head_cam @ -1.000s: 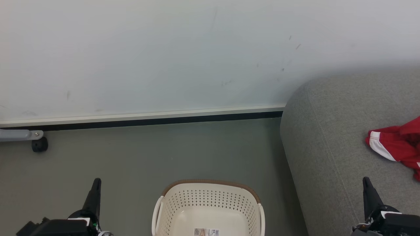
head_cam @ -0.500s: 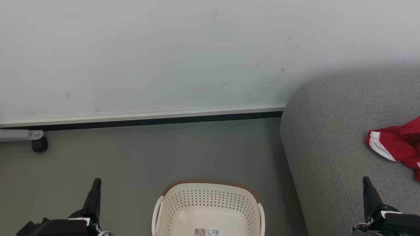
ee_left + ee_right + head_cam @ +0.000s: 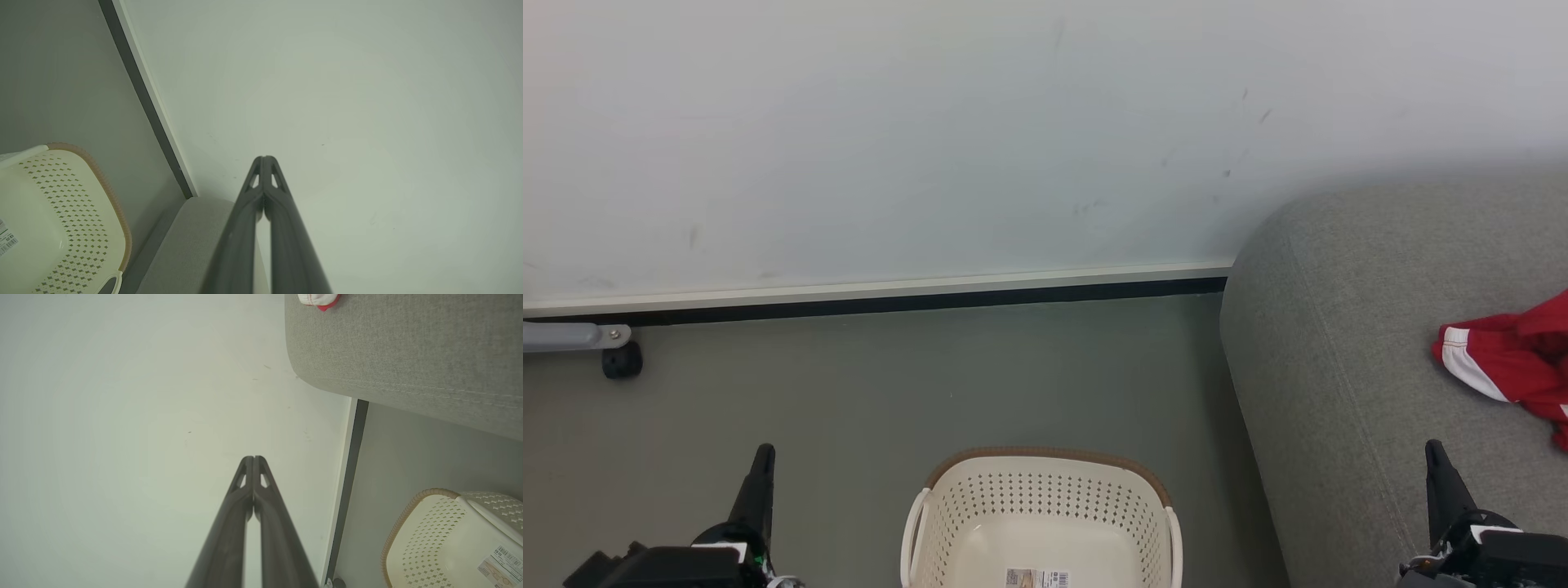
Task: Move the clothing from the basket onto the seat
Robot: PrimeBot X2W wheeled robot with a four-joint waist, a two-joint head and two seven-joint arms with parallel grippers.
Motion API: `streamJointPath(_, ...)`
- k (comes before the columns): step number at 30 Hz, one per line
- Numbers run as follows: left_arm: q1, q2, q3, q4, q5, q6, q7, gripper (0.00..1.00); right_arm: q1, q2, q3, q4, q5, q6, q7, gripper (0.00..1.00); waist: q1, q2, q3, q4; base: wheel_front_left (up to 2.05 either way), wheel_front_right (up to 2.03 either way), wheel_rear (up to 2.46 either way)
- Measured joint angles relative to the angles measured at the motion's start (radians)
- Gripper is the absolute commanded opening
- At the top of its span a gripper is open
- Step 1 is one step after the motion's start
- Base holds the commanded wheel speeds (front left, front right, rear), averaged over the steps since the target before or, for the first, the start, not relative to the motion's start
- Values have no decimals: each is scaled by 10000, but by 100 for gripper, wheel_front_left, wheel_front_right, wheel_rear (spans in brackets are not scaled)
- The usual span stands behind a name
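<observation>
The red clothing [image 3: 1515,363] with white trim lies on the grey sofa seat [image 3: 1347,359] at the right edge of the head view; a small part of the clothing [image 3: 319,299] shows in the right wrist view on the seat [image 3: 408,347]. The cream basket [image 3: 1045,498] stands on the floor at bottom centre, holding nothing but a label on its bottom; its wall [image 3: 81,228] and rim [image 3: 412,506] appear in the wrist views. My left gripper [image 3: 763,451] is shut at lower left, beside the basket. My right gripper [image 3: 1433,447] is shut at lower right, over the seat's front.
A pale wall with a dark baseboard [image 3: 890,300] runs behind the basket. A grey metal leg with a black caster [image 3: 621,360] stands at the far left by the wall. Grey-green floor [image 3: 849,392] lies between the wall and the basket.
</observation>
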Motion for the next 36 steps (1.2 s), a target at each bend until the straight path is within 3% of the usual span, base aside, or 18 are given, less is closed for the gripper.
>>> streamJointPath(36,0,0,-2,4,-2,0,0,0,0,2,2,-4,2,0,0,0,0,0,0,0,0,0,0)
